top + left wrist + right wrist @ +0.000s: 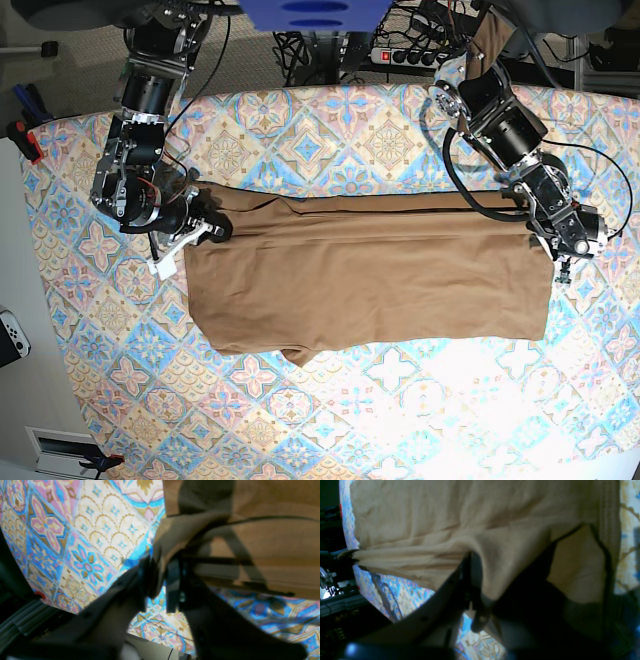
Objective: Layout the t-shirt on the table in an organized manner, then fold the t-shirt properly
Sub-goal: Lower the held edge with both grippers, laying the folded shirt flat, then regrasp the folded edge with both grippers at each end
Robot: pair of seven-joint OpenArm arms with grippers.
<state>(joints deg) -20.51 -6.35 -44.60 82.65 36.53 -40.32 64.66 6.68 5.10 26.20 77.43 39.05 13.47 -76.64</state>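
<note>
White game controller [12,336] on the floor, well apart from either gripper; black power strip [418,55] and tangled cables [310,45] beyond the table's far edge.

Colours and patterns: t-shirt, table covering, grippers

The t-shirt [365,280] is plain caramel brown with no print; in the right wrist view it reads paler tan. Around the t-shirt on all sides, the table [330,135] shows a diamond tile pattern in blue, pink and cream: flower medallions, star crosses and gold-edged scallop panels with small blue stars. The left gripper [160,580] and right gripper [473,600], at the t-shirt's edges, are black
</note>
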